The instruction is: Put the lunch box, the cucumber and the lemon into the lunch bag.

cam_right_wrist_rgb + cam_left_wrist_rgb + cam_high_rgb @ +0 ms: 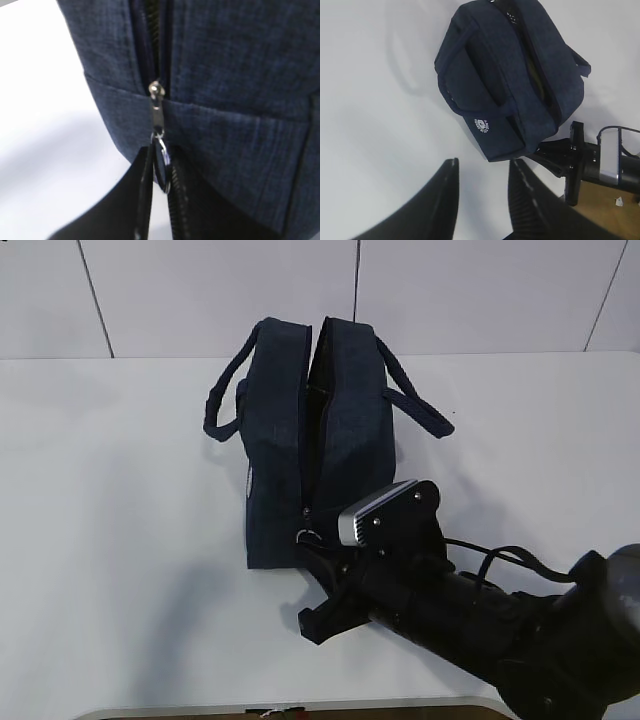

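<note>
Navy fabric lunch bag (pixel 315 440) upright mid-tabletop (pixel 120 540), zipper mostly parted along the top. Right hand (pixel 159 172) at the bag's near end, clenched on the metal ring pull (pixel 162 167). Left hand (pixel 482 200) released, hovering off the bag's left. Soft, probably light walls, likely to slump; pull ring best hold. Bare tabletop all round the bag.

There is one lunch bag (pixel 318 445) on one white worktop (pixel 110 500). The bag has two handles (pixel 222 390) and one ring pull (pixel 162 162).
</note>
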